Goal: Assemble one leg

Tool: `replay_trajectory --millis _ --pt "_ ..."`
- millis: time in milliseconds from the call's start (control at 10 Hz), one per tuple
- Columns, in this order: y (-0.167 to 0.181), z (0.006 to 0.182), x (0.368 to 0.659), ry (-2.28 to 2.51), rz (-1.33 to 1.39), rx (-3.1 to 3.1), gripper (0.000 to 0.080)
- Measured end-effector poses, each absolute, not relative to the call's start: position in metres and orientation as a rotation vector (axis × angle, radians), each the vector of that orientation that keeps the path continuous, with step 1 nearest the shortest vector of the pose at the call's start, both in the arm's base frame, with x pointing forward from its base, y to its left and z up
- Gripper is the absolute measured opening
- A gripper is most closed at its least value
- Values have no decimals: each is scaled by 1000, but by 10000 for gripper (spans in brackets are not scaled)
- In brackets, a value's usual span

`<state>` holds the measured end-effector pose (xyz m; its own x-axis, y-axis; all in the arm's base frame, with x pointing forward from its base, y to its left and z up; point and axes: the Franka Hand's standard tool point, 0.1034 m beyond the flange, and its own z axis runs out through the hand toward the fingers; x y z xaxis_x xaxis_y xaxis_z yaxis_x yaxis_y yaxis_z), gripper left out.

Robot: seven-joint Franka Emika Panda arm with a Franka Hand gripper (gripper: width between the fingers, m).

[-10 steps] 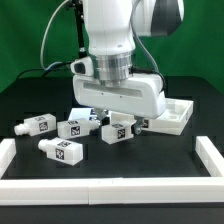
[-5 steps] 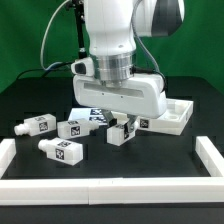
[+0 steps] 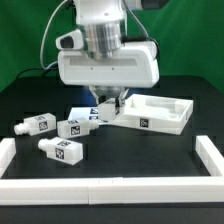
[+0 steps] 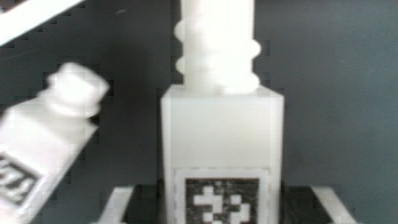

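My gripper (image 3: 107, 100) is shut on one leg (image 3: 108, 106), a stubby white peg with a tag, and holds it above the table just left of the tabletop (image 3: 152, 114) in the exterior view. In the wrist view the held leg (image 4: 222, 120) stands between the fingers (image 4: 135, 204) with its tag facing the camera and its ribbed peg end pointing away. Three other legs lie on the black table at the exterior view's left: one (image 3: 35, 124), one (image 3: 72, 128) and one (image 3: 60, 150). One of them shows beside the held leg in the wrist view (image 4: 50, 125).
The marker board (image 3: 85, 112) lies under the gripper, partly hidden. White rails border the table at the front (image 3: 110, 186), left (image 3: 8, 150) and right (image 3: 211, 152). A green backdrop stands behind.
The arm has risen and shifted a little to the exterior view's left, lifting the gripped leg off the table. The other three legs and the tabletop have not moved.
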<state>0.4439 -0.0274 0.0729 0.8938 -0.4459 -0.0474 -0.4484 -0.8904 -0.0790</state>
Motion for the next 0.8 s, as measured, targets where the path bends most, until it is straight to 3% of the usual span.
replay_trajectory --millis 500,800 --pt "-30 72 436 703 46 -2976 282" --pt "-84 61 382 549 86 -3008 284"
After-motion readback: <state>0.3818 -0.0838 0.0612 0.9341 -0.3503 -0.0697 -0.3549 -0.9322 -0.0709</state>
